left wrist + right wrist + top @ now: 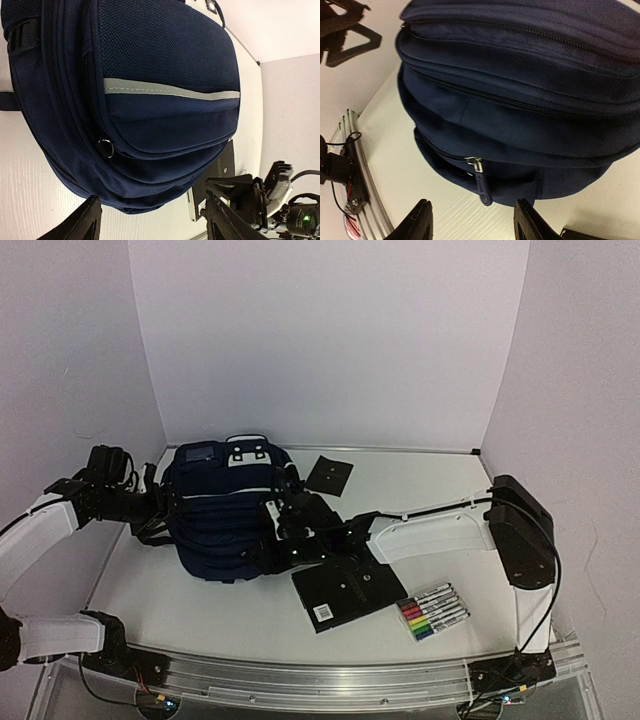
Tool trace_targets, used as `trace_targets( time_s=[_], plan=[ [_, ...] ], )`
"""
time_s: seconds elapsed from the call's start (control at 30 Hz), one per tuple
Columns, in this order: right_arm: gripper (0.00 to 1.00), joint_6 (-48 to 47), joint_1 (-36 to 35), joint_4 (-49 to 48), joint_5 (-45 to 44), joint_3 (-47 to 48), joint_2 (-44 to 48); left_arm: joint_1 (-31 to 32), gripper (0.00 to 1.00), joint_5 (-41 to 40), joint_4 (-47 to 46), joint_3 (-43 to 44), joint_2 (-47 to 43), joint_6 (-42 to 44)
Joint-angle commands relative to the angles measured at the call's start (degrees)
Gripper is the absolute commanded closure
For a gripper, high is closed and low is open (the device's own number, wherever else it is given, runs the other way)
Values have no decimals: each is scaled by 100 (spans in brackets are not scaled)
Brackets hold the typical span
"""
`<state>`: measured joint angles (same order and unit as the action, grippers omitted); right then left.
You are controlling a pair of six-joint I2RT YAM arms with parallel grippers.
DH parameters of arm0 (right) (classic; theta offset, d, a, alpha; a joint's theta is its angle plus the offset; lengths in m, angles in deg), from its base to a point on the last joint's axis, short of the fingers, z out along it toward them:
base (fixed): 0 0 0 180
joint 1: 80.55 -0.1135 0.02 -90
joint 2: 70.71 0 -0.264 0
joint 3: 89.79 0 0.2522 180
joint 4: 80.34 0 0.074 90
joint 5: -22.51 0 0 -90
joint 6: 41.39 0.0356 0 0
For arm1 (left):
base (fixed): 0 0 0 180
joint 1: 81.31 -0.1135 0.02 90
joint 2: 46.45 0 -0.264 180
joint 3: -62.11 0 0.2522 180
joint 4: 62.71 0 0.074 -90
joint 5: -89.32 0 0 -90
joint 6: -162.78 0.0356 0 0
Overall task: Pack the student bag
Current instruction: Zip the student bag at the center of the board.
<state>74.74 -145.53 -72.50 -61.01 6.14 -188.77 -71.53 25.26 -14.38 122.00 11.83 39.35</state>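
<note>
**Bag zipped shut, things waiting outside**

The student bag (222,515) lies at the back left of the table (200,610), close to the left wall. The left gripper (152,225) and right gripper (472,220) are both open and hold nothing, one on each side of the bag. The pens (433,612) and black book (345,592) lie outside, so packing looks hardly begun. Bare table in front gives room to move.

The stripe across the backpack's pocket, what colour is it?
Pale silver-grey stripe on the navy student bag; clearest from the left wrist.
</note>
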Motion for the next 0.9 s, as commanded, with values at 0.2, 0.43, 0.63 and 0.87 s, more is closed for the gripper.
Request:
trace_targets(
  time_s=[0.2, 0.43, 0.63, 0.87],
  plan=[
    [57, -283, -119, 434, -240, 665, -566, 1113, 29, -447, -42, 102, 258, -269],
    [59, -313, -181, 486, -324, 878, -809, 1441, 31, -704, -454, -494, 124, -975],
    [74, -385, -182, 591, -464, 1218, -1058, 1447, 29, -1004, -469, -823, 166, -1631],
    [100, -322, -200, 592, -528, 1170, -929, 1452, 22, -1101, -900, -1200, 283, -2083]
  ],
)
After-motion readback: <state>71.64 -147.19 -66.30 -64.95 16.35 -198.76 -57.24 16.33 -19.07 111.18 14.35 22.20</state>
